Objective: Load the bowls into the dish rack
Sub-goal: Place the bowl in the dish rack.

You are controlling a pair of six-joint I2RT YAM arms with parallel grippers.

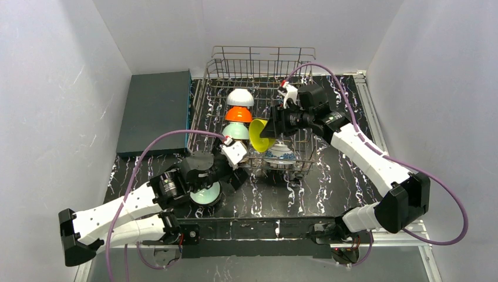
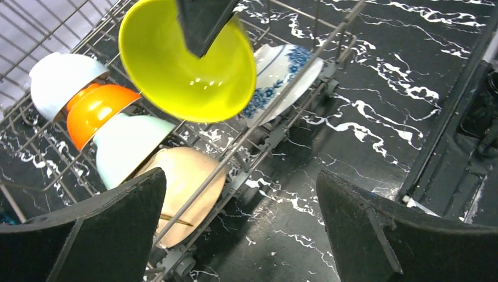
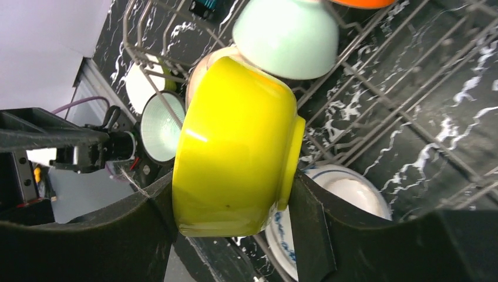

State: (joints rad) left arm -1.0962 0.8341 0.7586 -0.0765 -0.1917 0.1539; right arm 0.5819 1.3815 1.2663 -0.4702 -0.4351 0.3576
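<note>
Nearest the bases, a loose mint green bowl (image 1: 205, 194) is seen on the black marbled table (image 1: 346, 176), partly covered by the left arm. A second pale bowl (image 3: 144, 85) may be lying beside it, though that view is too cramped to be sure. The left gripper (image 2: 241, 179) is held wide apart and empty at the near wall of the dish rack (image 1: 261, 60). Inside, a row on edge is formed by the peach-tan bowl (image 2: 188, 188), racked mint bowl (image 2: 126, 147), orange bowl (image 2: 97, 111) and white bowl (image 2: 61, 79), with the patterned bowl (image 2: 282, 76) alongside. Above them, the yellow bowl (image 2: 176, 76) is clamped on its side in the right gripper (image 3: 235, 200).
</note>
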